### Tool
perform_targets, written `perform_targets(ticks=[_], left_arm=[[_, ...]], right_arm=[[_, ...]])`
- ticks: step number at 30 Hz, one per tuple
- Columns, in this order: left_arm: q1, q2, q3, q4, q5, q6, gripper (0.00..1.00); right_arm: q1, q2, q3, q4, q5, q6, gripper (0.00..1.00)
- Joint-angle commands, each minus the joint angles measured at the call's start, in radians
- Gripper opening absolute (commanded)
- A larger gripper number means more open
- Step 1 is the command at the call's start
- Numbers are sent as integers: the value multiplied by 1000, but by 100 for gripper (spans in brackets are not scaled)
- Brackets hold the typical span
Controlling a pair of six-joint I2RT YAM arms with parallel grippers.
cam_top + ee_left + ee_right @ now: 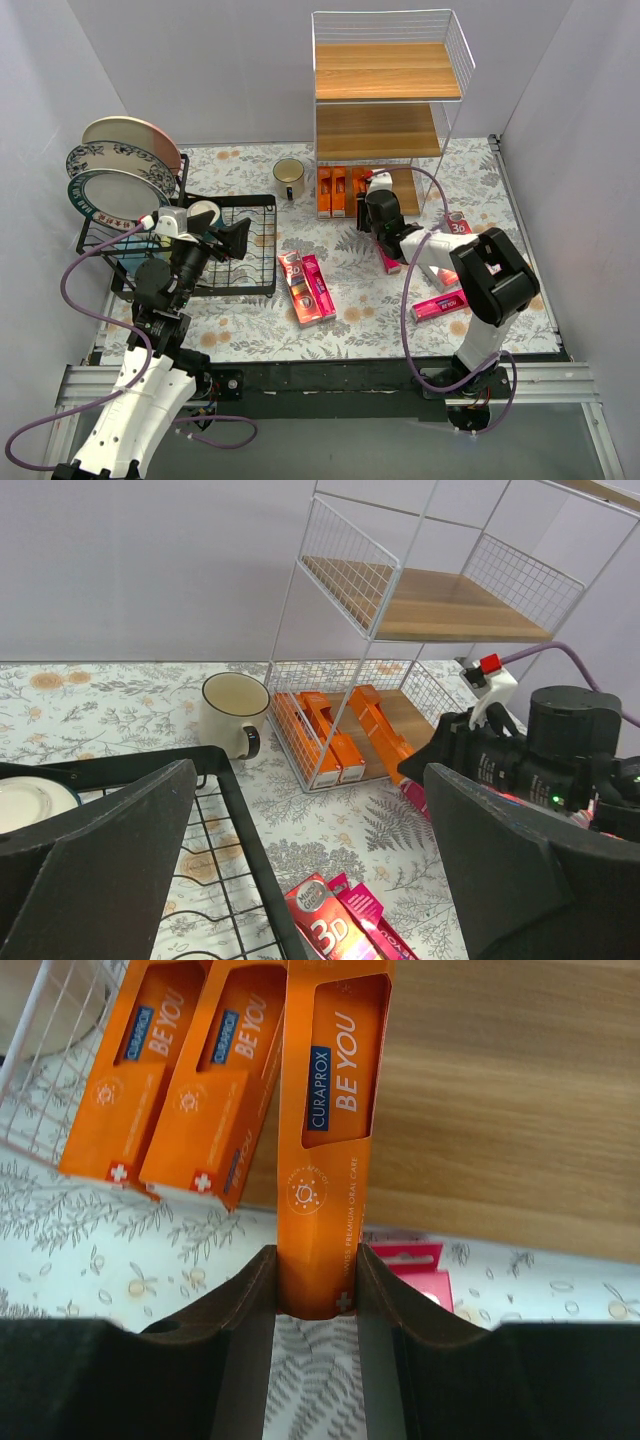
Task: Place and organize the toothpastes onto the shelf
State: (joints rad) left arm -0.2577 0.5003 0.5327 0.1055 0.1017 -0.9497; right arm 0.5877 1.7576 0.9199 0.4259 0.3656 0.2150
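Against the far edge of the bench [250,325], right of centre, stands the shelf [385,70], a white wire frame with three wooden boards; its top and middle boards are bare. The right end effector [318,1272] is clenched on the near end of an orange toothpaste carton [325,1150], one finger on each long side. The carton points lengthwise over the bottom board, but whether it rests on the wood cannot be told. Just left of it on that board lie two more orange cartons [125,1080] [215,1090], side by side, close to the wire side panel. A pink carton [415,1260] lies on the bench just right of the held one, in front of the shelf. Near the middle of the bench a red 3D carton [293,285] and a magenta carton [318,285] lie touching along their long sides. Toward the right edge are another red carton [458,225] and another magenta one [440,305]. The left end effector [225,230] hangs released, its fingers wide apart with nothing between them, over the black dish rack [240,293] by the left edge. Plates [120,170] stand in the rack, and a mug [289,177] sits between the rack and the shelf.
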Motion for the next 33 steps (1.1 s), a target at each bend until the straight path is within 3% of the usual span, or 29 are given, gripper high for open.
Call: perform_targets(ticks=[1,13,33], left_arm=[[-2,-8,3,-1,0,6,98],[-3,-3,3,-3,0,8,98],[-9,3,1,0,0,6,98]], right_arm=[[-9,57,109,117,6,20,35],[-12,181,237,22,90,126,38],[-12,215,257,-68,90,190,47]])
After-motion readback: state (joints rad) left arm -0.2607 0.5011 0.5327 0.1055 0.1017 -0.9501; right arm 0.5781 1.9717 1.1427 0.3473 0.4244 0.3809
